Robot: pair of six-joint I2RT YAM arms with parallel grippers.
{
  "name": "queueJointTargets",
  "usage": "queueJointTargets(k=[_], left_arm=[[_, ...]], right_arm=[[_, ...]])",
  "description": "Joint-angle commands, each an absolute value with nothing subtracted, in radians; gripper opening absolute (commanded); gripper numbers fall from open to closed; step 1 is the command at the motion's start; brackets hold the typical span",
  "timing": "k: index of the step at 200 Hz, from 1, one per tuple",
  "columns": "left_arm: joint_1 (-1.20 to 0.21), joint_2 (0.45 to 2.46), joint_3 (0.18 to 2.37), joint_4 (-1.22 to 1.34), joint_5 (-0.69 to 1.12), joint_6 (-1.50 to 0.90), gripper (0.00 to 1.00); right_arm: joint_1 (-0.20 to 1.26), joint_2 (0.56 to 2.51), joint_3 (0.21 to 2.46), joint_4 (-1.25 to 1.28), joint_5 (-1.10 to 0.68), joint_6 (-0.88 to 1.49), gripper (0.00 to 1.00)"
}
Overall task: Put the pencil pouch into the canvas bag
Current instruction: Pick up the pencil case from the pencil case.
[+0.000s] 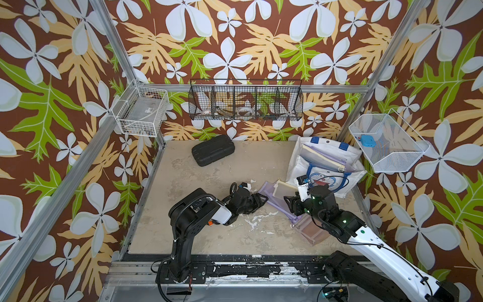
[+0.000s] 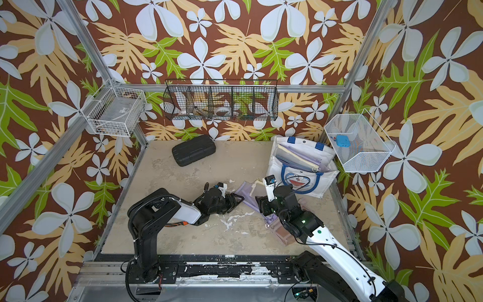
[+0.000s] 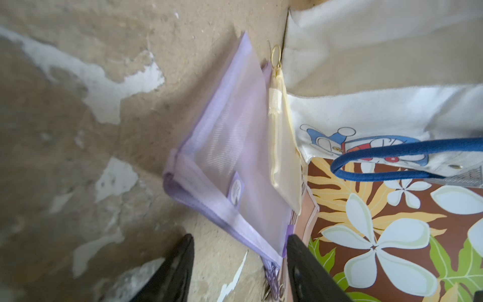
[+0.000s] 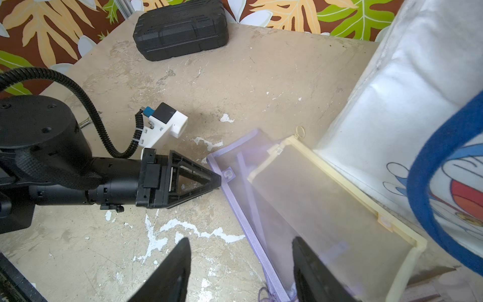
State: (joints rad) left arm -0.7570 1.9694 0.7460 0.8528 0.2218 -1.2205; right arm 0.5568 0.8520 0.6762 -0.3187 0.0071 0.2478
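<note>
Left claw (image 1: 265,199) sits low on the table (image 1: 209,183), jaws partly apart, nothing clamped. The left wrist cam shows the near corner of the purple mesh pencil pouch (image 3: 235,146) lying btwn its fingers, w/ a gap on one side. Right claw (image 4: 240,243) hangs over the pouch farther along, jaws also apart and empty. The pouch lies on the table just beside the canvas bag (image 1: 295,170), w/ a yellow pouch (image 4: 326,204) on top of it, up against the bag's wall. To do this pick well, I'd say bite the stiffer purple hem, not loose mesh, and go deep enough that it won't slip. Lift slow so the yellow pouch slides off. The blue handle (image 3: 444,143) could snag. Only the top views show the bag's mouth facing up w/ other pouches (image 1: 324,159) already inside, i.e. where to aim. The wrist cams miss that but give the jaw-to-hem detail, too small from above.
</note>
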Motion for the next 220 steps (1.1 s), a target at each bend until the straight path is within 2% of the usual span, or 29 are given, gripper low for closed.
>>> queueJointTargets(k=[1, 50, 77, 96, 108, 140, 155, 187, 220], left_arm=[[-0.761, 2.000, 0.746, 0.841, 0.142, -1.303, 0.55], [-0.762, 2.053, 0.751, 0.919, 0.091, -1.345, 0.42], [-0.762, 2.075, 0.758, 0.966, 0.097, -1.314, 0.23], [-0.762, 2.090, 0.732, 1.049, 0.100, -1.319, 0.14], [-0.761, 2.098, 0.717, 1.097, 0.113, -1.323, 0.00], [-0.758, 2.033, 0.654, 1.142, 0.160, -1.268, 0.00], [-0.750, 1.942, 0.615, 1.073, 0.193, -1.210, 0.00], [-0.736, 1.673, 0.595, 0.672, 0.197, -0.952, 0.00], [-0.733, 1.419, 0.679, 0.265, 0.091, -0.667, 0.00]], right_arm=[[0.557, 0.848, 0.667, -0.289, 0.011, 0.252, 0.62], [0.556, 0.837, 0.645, -0.297, 0.026, 0.247, 0.62], [0.557, 0.812, 0.640, -0.297, 0.036, 0.249, 0.62], [0.557, 0.805, 0.638, -0.295, 0.035, 0.250, 0.62], [0.557, 0.808, 0.633, -0.295, 0.033, 0.251, 0.62], [0.557, 0.809, 0.626, -0.291, 0.019, 0.266, 0.61], [0.557, 0.802, 0.626, -0.291, 0.017, 0.274, 0.61], [0.557, 0.778, 0.621, -0.247, -0.022, 0.275, 0.62], [0.557, 0.789, 0.627, -0.139, -0.124, 0.266, 0.63]])
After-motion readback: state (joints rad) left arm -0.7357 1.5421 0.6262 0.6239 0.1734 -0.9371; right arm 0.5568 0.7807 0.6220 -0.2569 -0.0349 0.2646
